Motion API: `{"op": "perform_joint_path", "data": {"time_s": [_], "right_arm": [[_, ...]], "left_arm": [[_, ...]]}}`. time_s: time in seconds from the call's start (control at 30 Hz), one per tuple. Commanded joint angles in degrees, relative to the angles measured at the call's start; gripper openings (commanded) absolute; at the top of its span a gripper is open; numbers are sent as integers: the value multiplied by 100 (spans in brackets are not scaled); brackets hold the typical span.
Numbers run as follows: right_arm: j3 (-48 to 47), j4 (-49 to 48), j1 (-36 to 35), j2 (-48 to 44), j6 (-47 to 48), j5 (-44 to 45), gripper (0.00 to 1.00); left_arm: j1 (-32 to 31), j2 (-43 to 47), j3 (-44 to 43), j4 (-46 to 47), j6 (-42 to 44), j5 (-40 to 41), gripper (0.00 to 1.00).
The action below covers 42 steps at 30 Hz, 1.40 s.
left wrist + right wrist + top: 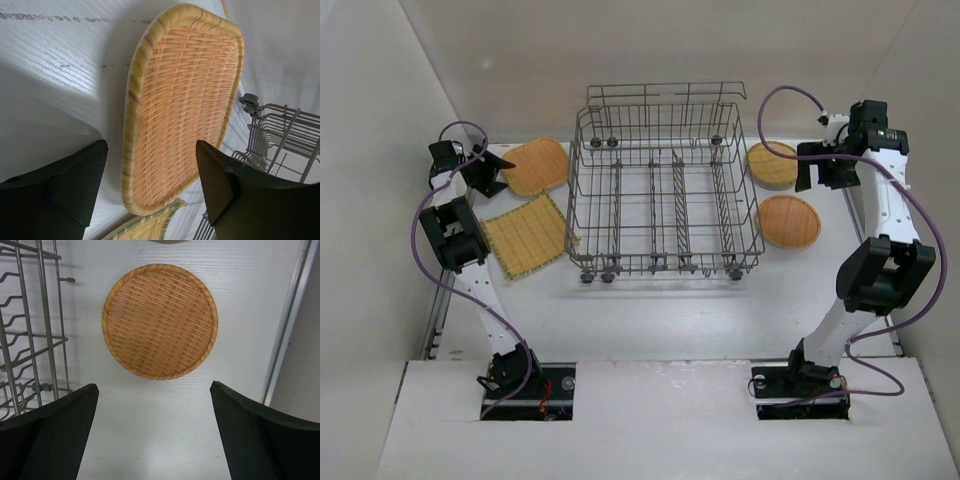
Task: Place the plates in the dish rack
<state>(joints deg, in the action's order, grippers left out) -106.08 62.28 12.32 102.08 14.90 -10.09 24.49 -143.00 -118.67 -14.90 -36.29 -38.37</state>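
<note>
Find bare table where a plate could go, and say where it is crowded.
Bare: the wide strip between the dish rack and the arm bases. Crowded: orange plate and yellow plate left of it, two round plates right.

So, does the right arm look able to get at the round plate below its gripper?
Probably yes. The right gripper hangs open above the round plate, which lies flat on the table, nothing on it; the dish rack stands apart to its side.
</note>
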Motion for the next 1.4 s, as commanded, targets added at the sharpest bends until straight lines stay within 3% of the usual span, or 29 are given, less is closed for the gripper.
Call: {"op": "perform_joint_path", "data": {"time_s": [0.0,0.27,0.37,0.5,0.57,0.73,0.83,1.03,1.37], "right_arm": [[-264,91,-49,-13,127,24,100],[-317,118,-155,48,163,42,100],[-325,126,-181,49,189,59,100],[-299,170,-181,22,242,130,100],[-334,205,-181,31,251,147,100],[-492,276,-199,110,277,200,100],[-527,285,-251,154,268,191,100],[-510,276,-418,215,259,165,100],[-536,171,-515,242,163,-81,100]], "left_arm": [[-19,-158,-130,39,-79,-56,66],[-291,-307,257,495,-659,-689,69],[-361,-491,204,663,-879,-742,77],[-440,-676,222,874,-1037,-909,75],[-484,-747,265,927,-1082,-953,67],[-546,-791,362,1041,-1108,-979,26],[-546,-747,362,1050,-1082,-962,10],[-476,-379,625,1252,-1003,-857,0],[7,1185,1329,981,-335,109,0]]}}
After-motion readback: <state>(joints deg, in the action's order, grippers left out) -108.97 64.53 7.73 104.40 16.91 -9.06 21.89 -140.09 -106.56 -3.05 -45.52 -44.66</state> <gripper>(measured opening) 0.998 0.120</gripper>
